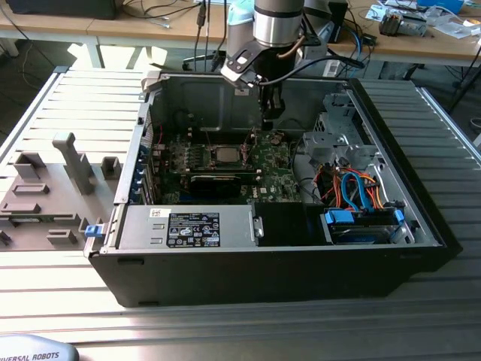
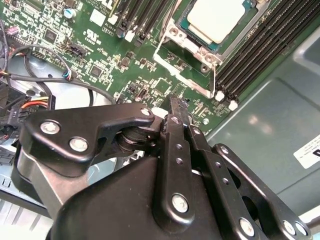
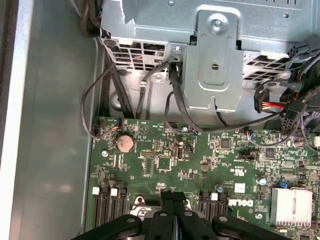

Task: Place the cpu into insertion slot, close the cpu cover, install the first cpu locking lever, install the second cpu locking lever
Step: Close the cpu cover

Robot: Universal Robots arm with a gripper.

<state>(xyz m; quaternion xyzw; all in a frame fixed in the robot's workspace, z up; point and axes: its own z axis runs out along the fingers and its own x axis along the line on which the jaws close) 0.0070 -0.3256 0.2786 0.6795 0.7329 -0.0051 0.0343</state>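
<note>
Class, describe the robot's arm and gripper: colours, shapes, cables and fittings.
The arm is a silver-grey cylinder with a dark band. It carries a pale bracket and a looping black cable. The gripper is matt black, with flat bar linkages joined by round silver screws, tapering to two narrow fingers.

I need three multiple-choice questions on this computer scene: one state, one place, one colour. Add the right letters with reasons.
1. The computer case on the table is: A closed; B open; C upside down.
2. The chip lies: A on the table; B in the socket on the board; C on the case floor.
3. The board is: A green; B red; C white.
Answers: 1 B, its inner parts show. 2 B, the chip's grey top sits framed by the socket's metal rim. 3 A, green shows between its parts.
</note>
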